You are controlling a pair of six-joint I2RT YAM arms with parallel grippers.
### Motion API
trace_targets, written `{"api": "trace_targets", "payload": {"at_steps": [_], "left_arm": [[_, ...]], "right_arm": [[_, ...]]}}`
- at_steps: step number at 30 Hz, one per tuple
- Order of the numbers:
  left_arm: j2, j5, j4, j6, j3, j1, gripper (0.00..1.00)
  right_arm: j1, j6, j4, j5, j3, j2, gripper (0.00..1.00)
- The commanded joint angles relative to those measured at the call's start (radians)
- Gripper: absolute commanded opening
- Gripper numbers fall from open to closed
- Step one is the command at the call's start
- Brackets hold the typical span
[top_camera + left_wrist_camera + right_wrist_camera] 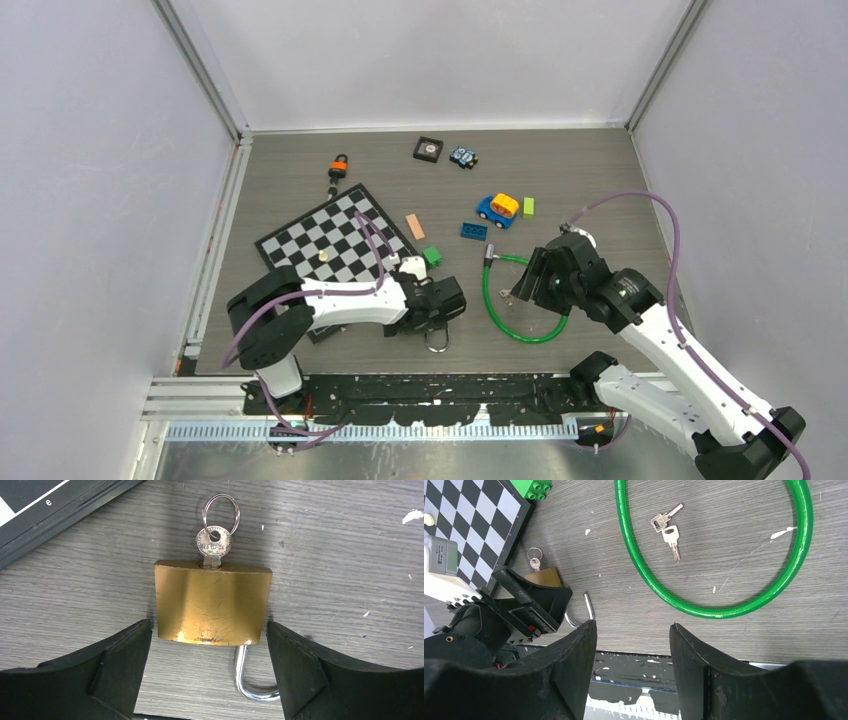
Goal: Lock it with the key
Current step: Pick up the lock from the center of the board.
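The left claw [209, 630] is spread wide and low over the surface [340, 570]. Its fingers [120, 665] stand on either side of the brass padlock's [212, 605] lower corners, just beside the body; a thin dark gap shows on one side, and a firm grip cannot be made out. The padlock lies flat just off the near right corner of the chessboard [335, 240]. One key [214, 542] sits in its keyhole with a split ring [221, 510] through the head, and the steel shackle [250, 680] curves out of the opposite end. The right claw [633, 627] hangs parted and empty to the right of the chessboard, over a green cable loop. The cable loop [724, 610] encloses two loose keys [668, 527] joined together, so three keys are in view. A second, orange-and-black padlock [339, 166] lies at the chessboard's far corner, making two padlocks. One small pale piece [323, 256] stands on the chessboard. To its right lie four blocks: salmon [415, 226], green [432, 256], blue [474, 231] and lime [528, 207], with one blue-and-yellow toy car [497, 209] among them.
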State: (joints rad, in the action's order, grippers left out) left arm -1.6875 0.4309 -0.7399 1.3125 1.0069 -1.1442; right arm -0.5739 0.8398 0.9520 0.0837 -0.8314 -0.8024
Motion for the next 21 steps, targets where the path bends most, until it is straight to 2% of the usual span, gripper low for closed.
{"api": "trace_targets", "payload": {"at_steps": [1,9,13,20,21], "left_arm": [[-0.040,0.034,-0.021,0.033,0.017,0.003,0.87],[-0.054,0.043,-0.016,0.005,0.021,0.032,0.88],[-0.068,0.037,-0.016,-0.015,0.032,0.032,0.85],[-0.067,0.036,-0.024,-0.018,0.021,0.031,0.74],[-0.064,0.031,-0.018,-0.022,0.020,0.031,0.67]], "right_arm": [[0.002,-0.013,0.017,0.017,-0.014,0.026,0.60],[0.001,-0.017,0.026,0.011,-0.007,0.051,0.60],[0.002,-0.018,0.030,0.017,-0.011,0.051,0.60],[0.002,-0.029,0.017,0.000,-0.010,0.041,0.60],[0.003,-0.035,0.020,0.004,-0.011,0.039,0.60]]}}
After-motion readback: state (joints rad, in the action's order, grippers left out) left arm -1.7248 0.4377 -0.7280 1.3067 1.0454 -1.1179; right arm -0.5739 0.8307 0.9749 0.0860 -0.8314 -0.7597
